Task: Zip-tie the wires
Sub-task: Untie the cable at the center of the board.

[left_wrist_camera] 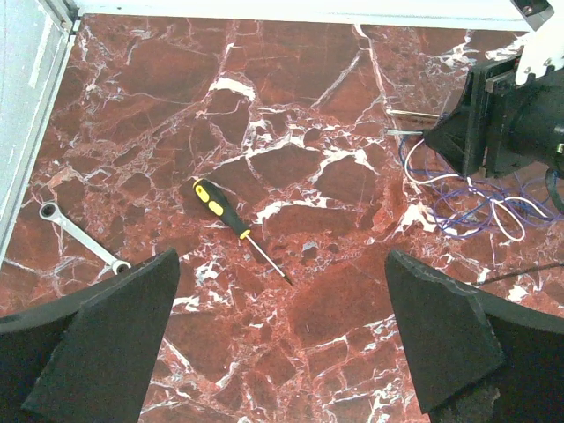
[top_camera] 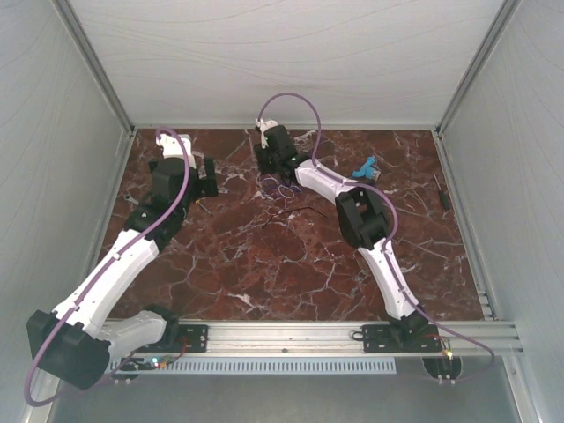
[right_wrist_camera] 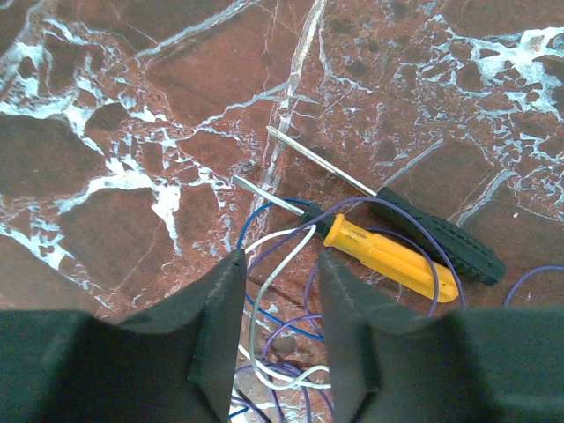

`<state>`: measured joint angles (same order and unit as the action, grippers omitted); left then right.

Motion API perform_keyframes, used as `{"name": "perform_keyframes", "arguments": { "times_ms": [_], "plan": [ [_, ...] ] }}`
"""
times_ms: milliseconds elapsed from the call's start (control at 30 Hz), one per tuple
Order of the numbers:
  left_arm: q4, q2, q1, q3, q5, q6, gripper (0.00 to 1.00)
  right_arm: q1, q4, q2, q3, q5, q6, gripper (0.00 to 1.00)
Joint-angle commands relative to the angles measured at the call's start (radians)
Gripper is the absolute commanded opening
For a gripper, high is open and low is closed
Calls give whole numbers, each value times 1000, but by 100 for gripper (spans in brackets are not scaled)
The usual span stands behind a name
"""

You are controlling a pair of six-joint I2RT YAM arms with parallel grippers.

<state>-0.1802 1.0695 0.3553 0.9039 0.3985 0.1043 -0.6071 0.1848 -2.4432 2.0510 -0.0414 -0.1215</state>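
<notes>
The wires (right_wrist_camera: 304, 322) are thin blue, purple and white loops lying on the marble, and part of the bundle runs up between my right gripper's (right_wrist_camera: 282, 264) two fingers. Those jaws stand a narrow gap apart around the strands without pinching them. From above, the wires (top_camera: 278, 187) lie just below the right gripper (top_camera: 271, 172) at the back middle. The left wrist view shows the wires (left_wrist_camera: 467, 207) at the far right under that gripper (left_wrist_camera: 436, 139). My left gripper (left_wrist_camera: 282, 335) hovers wide open over bare marble, left of the bundle.
Two screwdrivers lie under the wires, one yellow-handled (right_wrist_camera: 388, 256), one dark-handled (right_wrist_camera: 441, 238). A black-and-yellow screwdriver (left_wrist_camera: 220, 207) and a small wrench (left_wrist_camera: 79, 233) lie near the left gripper. A blue object (top_camera: 366, 167) and a dark tool (top_camera: 443, 194) sit at the right. A thin black strand (top_camera: 304, 211) lies mid-table.
</notes>
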Motion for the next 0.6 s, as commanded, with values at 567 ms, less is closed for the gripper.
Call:
{"name": "perform_keyframes", "arguments": {
  "times_ms": [567],
  "plan": [
    [59,-42,-3,-7,-213,-32,100,-7,-24,187,60,-29,-6,0]
  ]
}}
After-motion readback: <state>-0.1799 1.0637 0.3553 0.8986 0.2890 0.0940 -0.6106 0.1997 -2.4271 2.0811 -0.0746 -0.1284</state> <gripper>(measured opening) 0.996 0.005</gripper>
